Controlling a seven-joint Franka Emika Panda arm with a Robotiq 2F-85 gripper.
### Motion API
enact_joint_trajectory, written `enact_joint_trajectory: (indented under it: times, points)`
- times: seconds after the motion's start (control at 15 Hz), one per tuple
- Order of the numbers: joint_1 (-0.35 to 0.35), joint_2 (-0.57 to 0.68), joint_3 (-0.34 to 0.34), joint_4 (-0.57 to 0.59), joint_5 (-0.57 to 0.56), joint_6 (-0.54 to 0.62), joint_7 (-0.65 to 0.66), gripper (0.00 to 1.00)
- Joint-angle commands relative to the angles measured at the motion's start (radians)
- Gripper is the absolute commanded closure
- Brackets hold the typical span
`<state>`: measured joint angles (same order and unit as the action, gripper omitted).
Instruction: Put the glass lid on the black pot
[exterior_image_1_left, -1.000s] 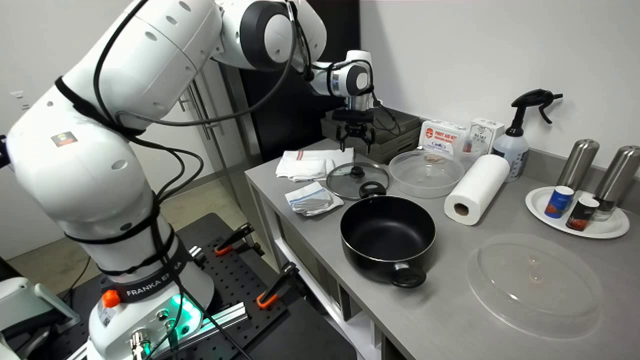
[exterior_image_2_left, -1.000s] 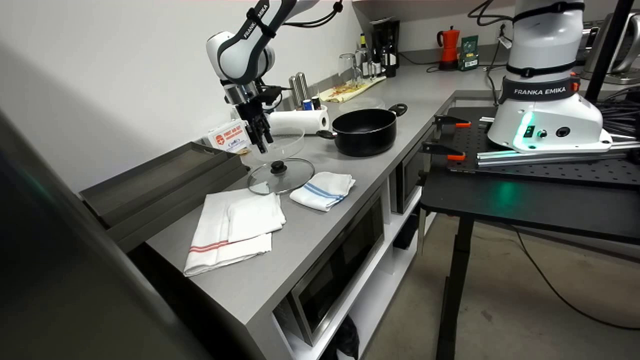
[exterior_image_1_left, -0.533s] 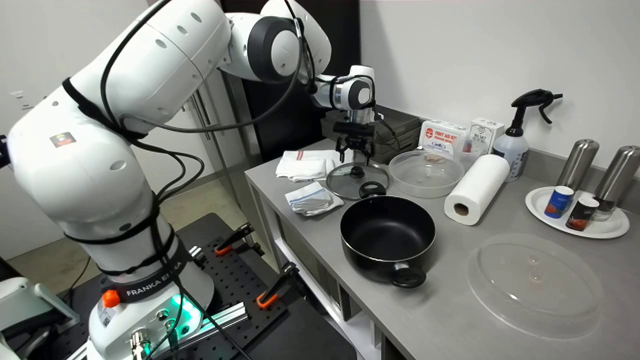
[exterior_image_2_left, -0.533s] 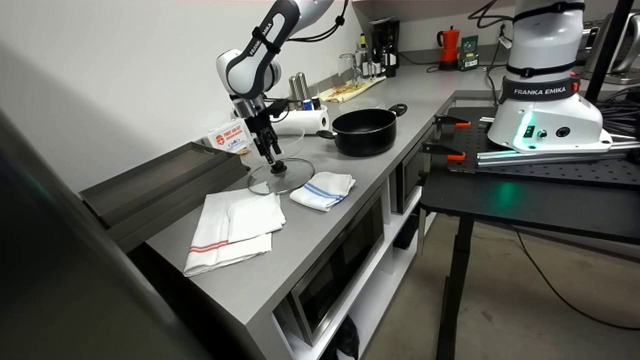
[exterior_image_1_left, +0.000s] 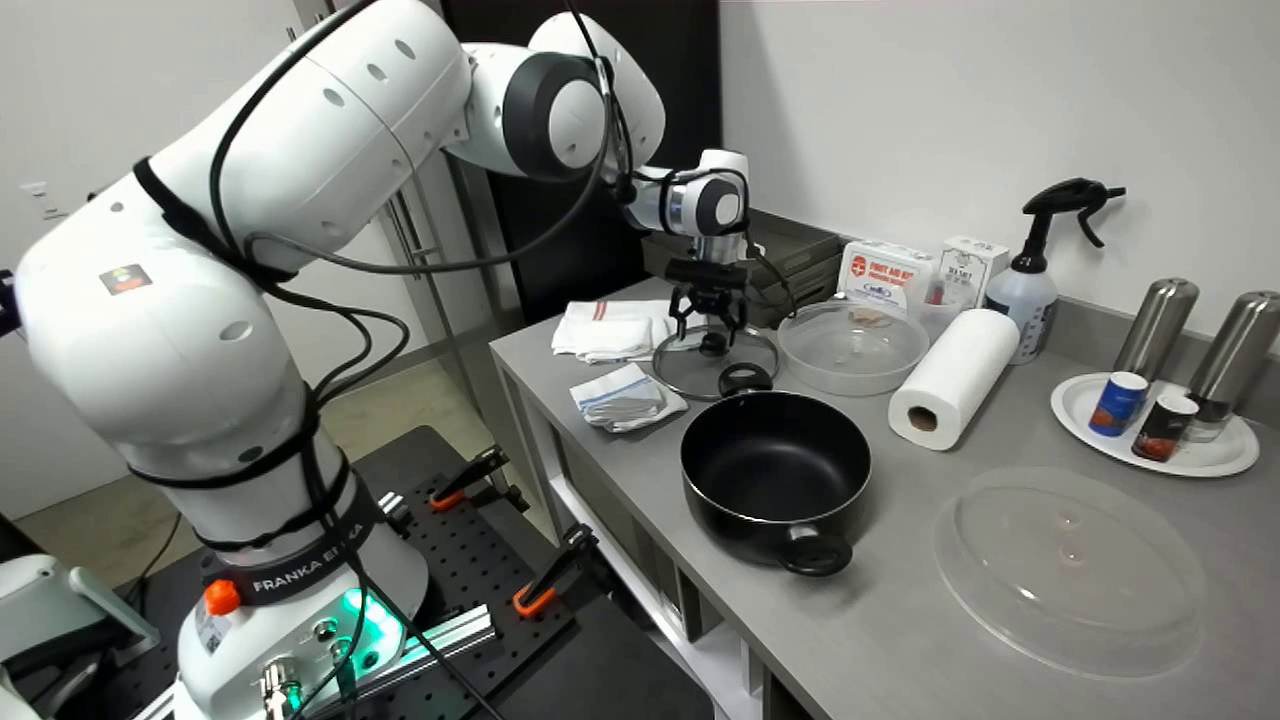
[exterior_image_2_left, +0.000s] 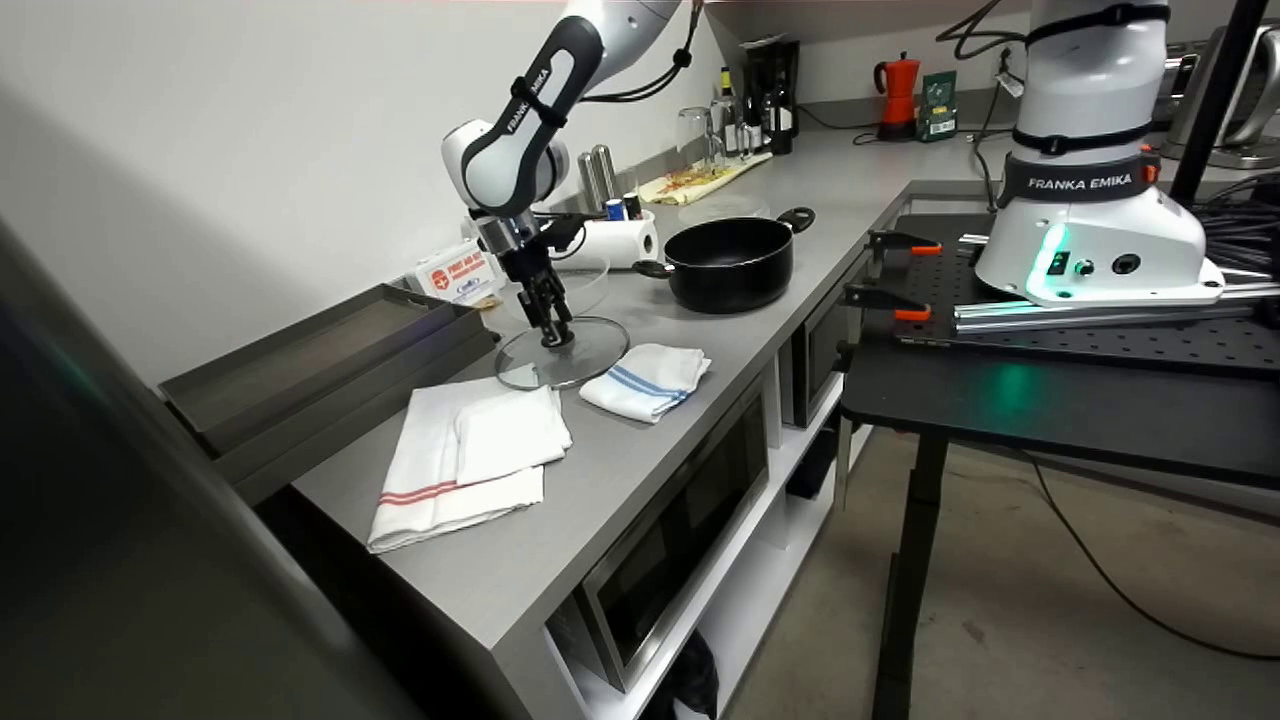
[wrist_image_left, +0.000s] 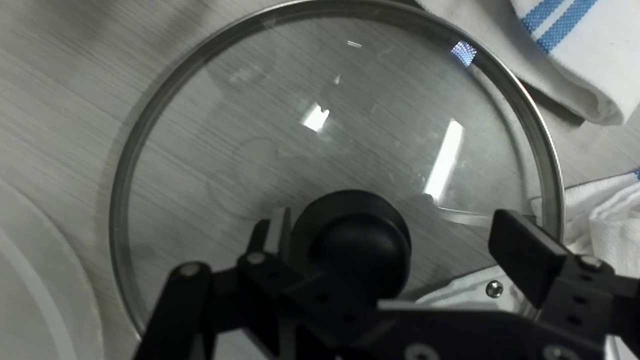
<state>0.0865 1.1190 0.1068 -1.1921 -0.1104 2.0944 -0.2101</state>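
The glass lid with a metal rim and black knob lies flat on the grey counter in both exterior views (exterior_image_1_left: 690, 378) (exterior_image_2_left: 590, 362) and fills much of the wrist view (wrist_image_left: 340, 155). My gripper (exterior_image_1_left: 708, 335) is low over the lid's middle, pointing down; it also shows at the knob in an exterior view (exterior_image_2_left: 553, 338). In the wrist view the gripper (wrist_image_left: 390, 227) is open, with the knob (wrist_image_left: 362, 250) between its fingers, nearer the left finger. The black pot (exterior_image_1_left: 775, 470) stands uncovered beside the lid; it also shows in an exterior view (exterior_image_2_left: 730, 270).
White folded towels (exterior_image_1_left: 615, 330) and a blue-striped towel (exterior_image_2_left: 647, 382) lie close to the lid. A clear plastic bowl (exterior_image_1_left: 853, 350), a paper-towel roll (exterior_image_1_left: 955, 380) and stacked grey trays (exterior_image_2_left: 330, 370) are nearby. A clear cover (exterior_image_1_left: 1070, 570) lies past the pot.
My gripper has moved down from above the lid until its open fingers are on either side of the knob. The lid and the pot have not moved.
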Motion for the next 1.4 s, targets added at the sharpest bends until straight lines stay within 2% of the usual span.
enact_joint_trajectory:
  times: [0.0, 0.8, 0.87, 0.93, 1.07, 1.27, 1.33]
  points:
    - [-0.002, 0.035, 0.004, 0.050, 0.017, -0.008, -0.026, 0.00]
    - [-0.006, 0.072, 0.004, 0.115, 0.026, 0.005, -0.023, 0.00]
    - [-0.007, 0.074, 0.004, 0.117, 0.027, 0.006, -0.023, 0.04]
    - [-0.008, 0.076, 0.003, 0.120, 0.027, 0.006, -0.023, 0.26]
    - [-0.010, 0.080, 0.003, 0.127, 0.028, 0.006, -0.023, 0.31]
    - [-0.013, 0.085, 0.003, 0.133, 0.028, 0.006, -0.023, 0.51]
    - [-0.014, 0.085, 0.003, 0.136, 0.028, 0.007, -0.024, 0.61]
